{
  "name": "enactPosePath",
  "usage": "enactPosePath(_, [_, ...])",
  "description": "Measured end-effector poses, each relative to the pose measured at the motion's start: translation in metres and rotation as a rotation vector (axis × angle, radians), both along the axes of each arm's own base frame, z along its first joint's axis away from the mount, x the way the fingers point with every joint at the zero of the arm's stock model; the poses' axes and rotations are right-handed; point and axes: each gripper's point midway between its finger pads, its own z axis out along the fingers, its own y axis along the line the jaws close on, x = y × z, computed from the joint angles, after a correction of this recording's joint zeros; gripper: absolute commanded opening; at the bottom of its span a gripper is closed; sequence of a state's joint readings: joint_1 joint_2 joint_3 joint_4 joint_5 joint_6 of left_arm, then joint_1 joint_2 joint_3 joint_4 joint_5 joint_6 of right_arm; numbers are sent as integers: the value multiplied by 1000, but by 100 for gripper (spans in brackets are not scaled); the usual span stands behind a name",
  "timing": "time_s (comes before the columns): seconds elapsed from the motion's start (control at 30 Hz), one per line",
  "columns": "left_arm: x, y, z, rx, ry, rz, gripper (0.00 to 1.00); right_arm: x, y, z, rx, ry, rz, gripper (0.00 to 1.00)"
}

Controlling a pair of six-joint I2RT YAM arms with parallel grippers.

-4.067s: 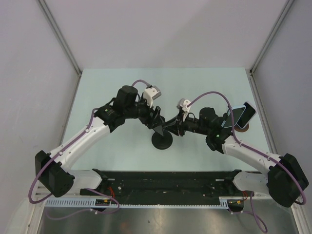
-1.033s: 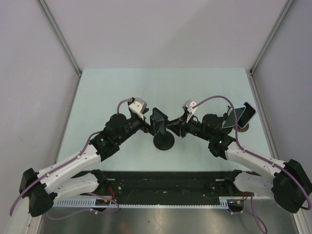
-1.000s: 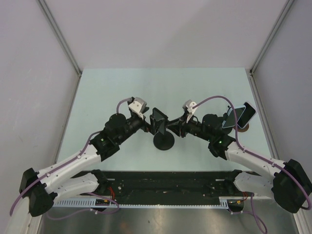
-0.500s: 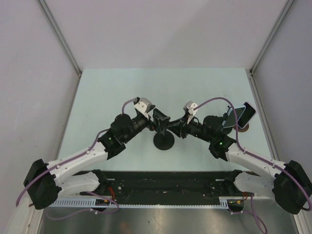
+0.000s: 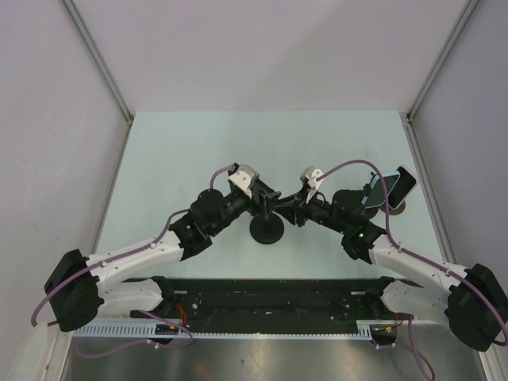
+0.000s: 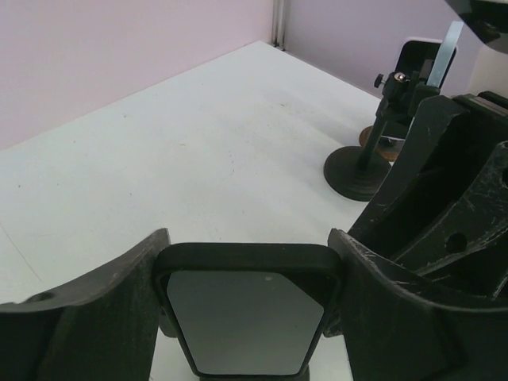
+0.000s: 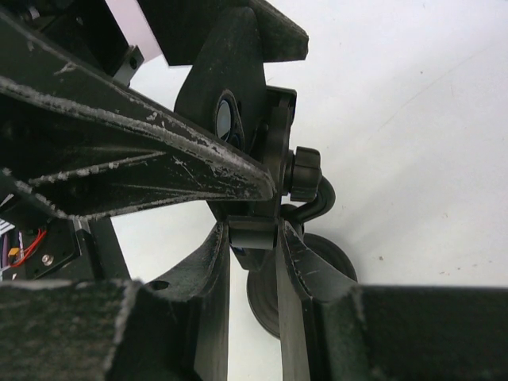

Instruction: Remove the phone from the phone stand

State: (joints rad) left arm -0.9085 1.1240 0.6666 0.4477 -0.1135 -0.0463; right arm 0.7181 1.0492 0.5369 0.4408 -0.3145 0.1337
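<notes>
Holding the phone stand (image 5: 265, 231) by its neck at the middle of the desk (image 5: 198, 143), your right end effector (image 7: 252, 236) is clamping it. Your left end effector (image 6: 248, 242) is bracketing the phone (image 6: 246, 317), still on the stand, its side edges against both jaws; whether it is gripping yet, you cannot tell.

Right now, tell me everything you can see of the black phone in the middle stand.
The phone is black, with rounded corners, a matte-looking rim and a dark, glossy, blank screen. It sits in the centre stand, screen facing the left wrist camera, lower end in view. The fingers of the left gripper flank its two sides; firm contact cannot be told.
</notes>
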Motion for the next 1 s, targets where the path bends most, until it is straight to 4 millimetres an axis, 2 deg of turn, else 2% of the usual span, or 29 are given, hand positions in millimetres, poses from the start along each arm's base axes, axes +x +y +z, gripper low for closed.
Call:
enactPosePath(0.07, [0,-1,1,-3,-2,0,49,0,-1,0,-1,-3,-2,0])
enactPosePath(0.1, [-1,-1,1,-4,-2,0,33,0,-1,0,-2,-3,-3,0])
enactPosePath(0.17, [-1,-1,-1,-4,-1,2,16,0,-1,0,-5,-2,-3,0])
enactPosePath(0.2, [-1,-1,0,-6,0,2,3,-1,-1,0,-7,-1,-3,0])
enactPosePath(0.23, [-1,-1,-1,-8,1,2,1,-1,-2,-1,-8,-1,-4,0])
enactPosePath(0.63, [-15,11,-2,3,46,-33,0,-10,-1,0,-14,-16,23,0])
enactPosePath(0.8, [-20,13,-2,-2,101,-82,0,-6,-3,0,-19,-25,3,0])
enactPosePath(0.87, [-25,14,-5,-4,128,-113,0,-4,-5,0,-22,-26,-10,0])
enactPosePath(1.0, [-21,28,-17,39,170,-97,0,0,-10,-1,-27,-22,-39,0])
